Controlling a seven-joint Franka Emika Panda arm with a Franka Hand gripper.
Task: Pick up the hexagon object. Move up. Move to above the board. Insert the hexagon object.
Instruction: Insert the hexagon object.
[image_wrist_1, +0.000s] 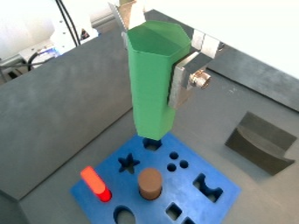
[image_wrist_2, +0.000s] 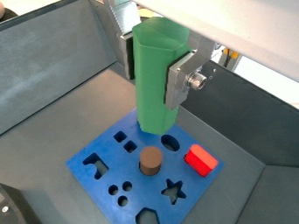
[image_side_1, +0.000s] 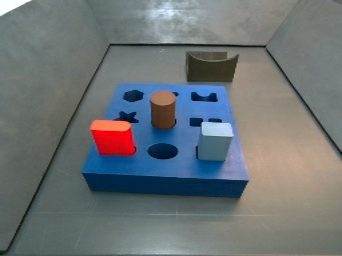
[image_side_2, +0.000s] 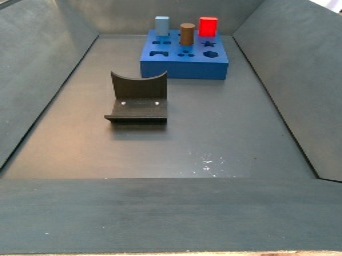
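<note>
My gripper (image_wrist_1: 152, 79) is shut on the hexagon object (image_wrist_1: 155, 61), a plain light green upright peg, and holds it above the board (image_wrist_1: 198, 208). It shows the same way in both wrist views (image_wrist_2: 156, 79). A silver finger (image_wrist_2: 177, 83) presses on one flat side of the peg (image_wrist_2: 156, 52). The peg's lower end hangs high over the middle of the blue board (image_wrist_2: 111, 179). In both side views the board (image_side_1: 167, 180) (image_side_2: 203, 68) shows, but the gripper and peg are out of view. The hexagon hole (image_side_1: 134, 97) is open.
On the board stand a brown cylinder (image_side_1: 163, 110), a red block (image_side_1: 112, 137) and a pale blue-grey block (image_side_1: 214, 140). A dark olive arch-shaped block (image_side_1: 211, 66) (image_side_2: 136, 98) lies on the floor beside the board. Grey walls ring the floor.
</note>
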